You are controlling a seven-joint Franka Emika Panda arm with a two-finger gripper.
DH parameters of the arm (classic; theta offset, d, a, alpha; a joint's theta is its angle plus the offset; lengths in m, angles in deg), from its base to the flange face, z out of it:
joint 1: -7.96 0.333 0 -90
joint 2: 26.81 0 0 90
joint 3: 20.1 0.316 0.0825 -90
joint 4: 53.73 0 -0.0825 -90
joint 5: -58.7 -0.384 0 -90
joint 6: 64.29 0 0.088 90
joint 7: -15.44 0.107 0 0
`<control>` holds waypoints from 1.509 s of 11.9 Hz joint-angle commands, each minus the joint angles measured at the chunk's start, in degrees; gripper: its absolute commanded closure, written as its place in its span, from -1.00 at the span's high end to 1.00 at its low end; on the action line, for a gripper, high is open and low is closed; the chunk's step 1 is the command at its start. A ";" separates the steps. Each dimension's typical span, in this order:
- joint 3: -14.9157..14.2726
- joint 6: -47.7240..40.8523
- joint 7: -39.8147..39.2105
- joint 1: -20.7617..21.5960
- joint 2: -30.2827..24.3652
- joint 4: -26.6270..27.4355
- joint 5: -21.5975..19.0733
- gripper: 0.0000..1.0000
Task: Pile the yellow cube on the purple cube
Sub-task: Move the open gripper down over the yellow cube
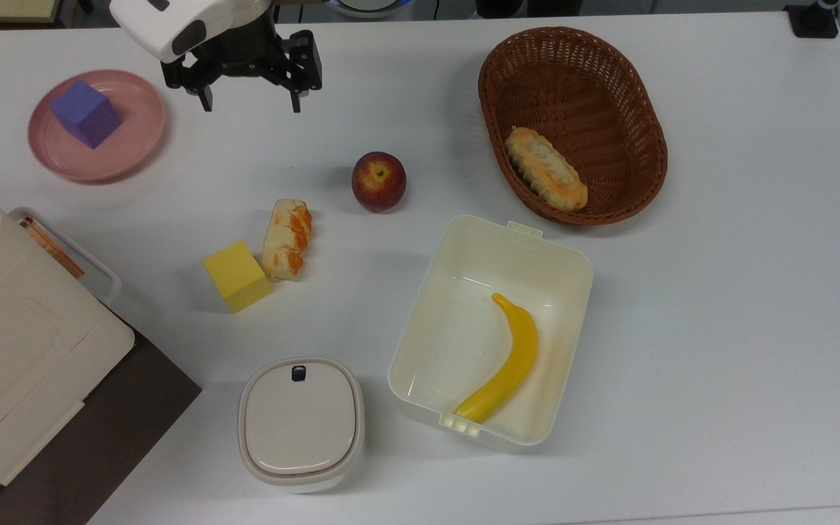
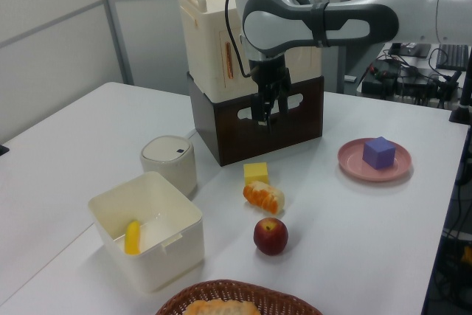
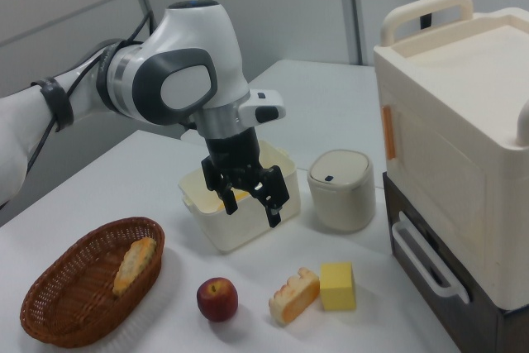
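Gripper: hung above the white table, fingers spread wide apart, nothing held between them; in the top view up and toward the top view's right of the yellow cube, well apart from it.
Yellow cube: sat on the table, just beside the orange-and-white bread piece, close enough that contact could not be told.
Purple cube: rested on the pink plate, well apart from the yellow cube, toward the top view's upper left of it.
Apple: red, on the table, near the yellow cube, beyond the bread piece toward the top view's upper right.
Lidded container: round-cornered, closed, near the yellow cube toward the top view's bottom.
Open box: cream, well to the top view's right of the yellow cube, with a banana lying inside.
Basket: brown wicker, far from the yellow cube toward the top view's upper right, holding a pastry.
Cream case: stacked on a dark brown crate, close to the yellow cube on the right view's right.
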 commanded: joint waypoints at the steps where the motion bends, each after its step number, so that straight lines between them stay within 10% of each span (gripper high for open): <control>1: -0.46 1.33 -2.75 0.37 -0.69 1.57 1.02 1.00; 8: -0.90 11.15 -17.28 -3.93 3.87 1.66 1.11 1.00; 18: -0.73 27.96 -17.12 -3.93 18.20 2.10 1.11 1.00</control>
